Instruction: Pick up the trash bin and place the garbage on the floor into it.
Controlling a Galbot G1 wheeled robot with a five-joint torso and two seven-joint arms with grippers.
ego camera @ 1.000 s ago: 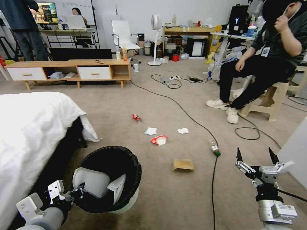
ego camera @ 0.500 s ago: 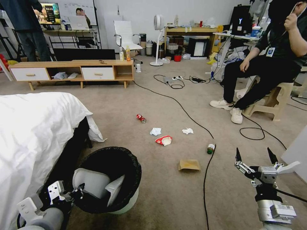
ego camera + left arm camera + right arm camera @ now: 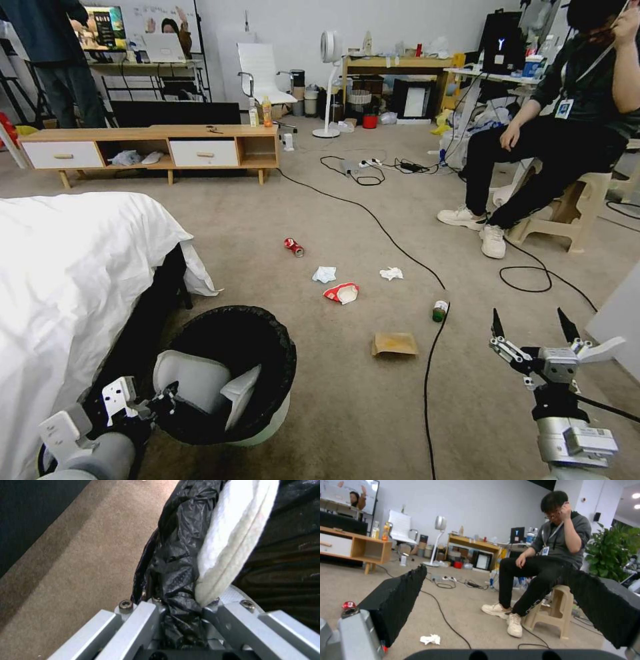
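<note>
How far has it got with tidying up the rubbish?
Done: the left gripper is clamped on the rim of the trash bin, by the bed. In hand: the right gripper hangs open and empty above the floor. Left: all the litter lies on the carpet: the red can, two tissues, the noodle cup, the small bottle and the brown paper.

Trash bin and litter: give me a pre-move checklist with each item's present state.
1. Left gripper shut on the trash bin rim: ok.
2. Liner folded over the rim, bin mouth open: ok.
3. Right gripper open and empty: ok.
4. Brown paper scrap lying clear on the floor: ok.
5. Small bottle free of the black cable: not ok, they touch.
6. Bin lifted off the floor: cannot tell.
</note>
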